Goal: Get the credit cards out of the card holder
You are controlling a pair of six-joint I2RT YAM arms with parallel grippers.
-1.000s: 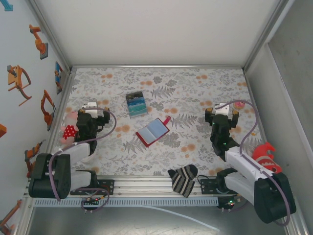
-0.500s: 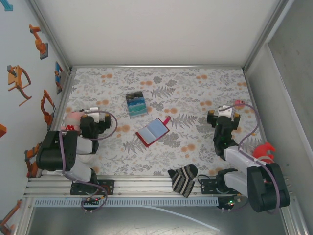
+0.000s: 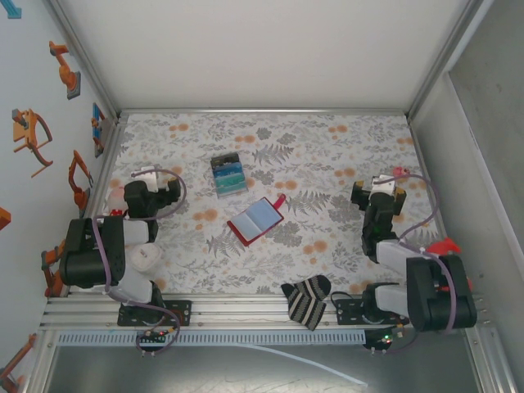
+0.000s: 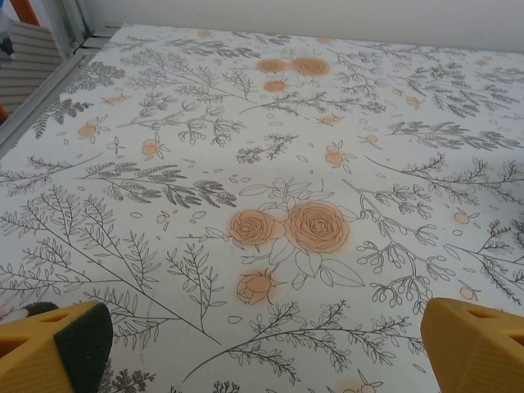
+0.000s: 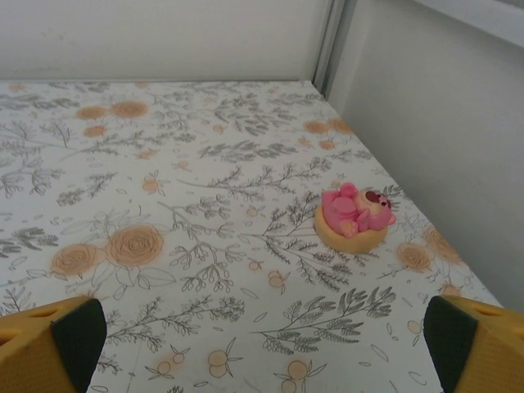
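Note:
The card holder (image 3: pixel 255 219), red with a blue-grey inside, lies open near the middle of the floral mat, its short tab pointing to the far right. A fanned pile of teal to light blue credit cards (image 3: pixel 228 173) rests on the mat just beyond it to the left. My left gripper (image 3: pixel 147 173) sits low at the mat's left side, well left of both. In the left wrist view that gripper (image 4: pixel 266 360) is open over bare mat. My right gripper (image 3: pixel 383 183) is at the right side, and in its wrist view it (image 5: pixel 262 352) is open and empty.
A pink toy in an orange dish (image 5: pixel 354 214) lies ahead and right of the right gripper, near the wall. A striped sock (image 3: pixel 308 300) lies on the near rail. A red object (image 3: pixel 446 250) sits at the right wall. A red spotted toy (image 3: pixel 115 214) is beside the left arm.
Both arms have come down a little. The right gripper has drifted a little to the right and the left one slightly away from the card holder. Card holder and cards have not moved.

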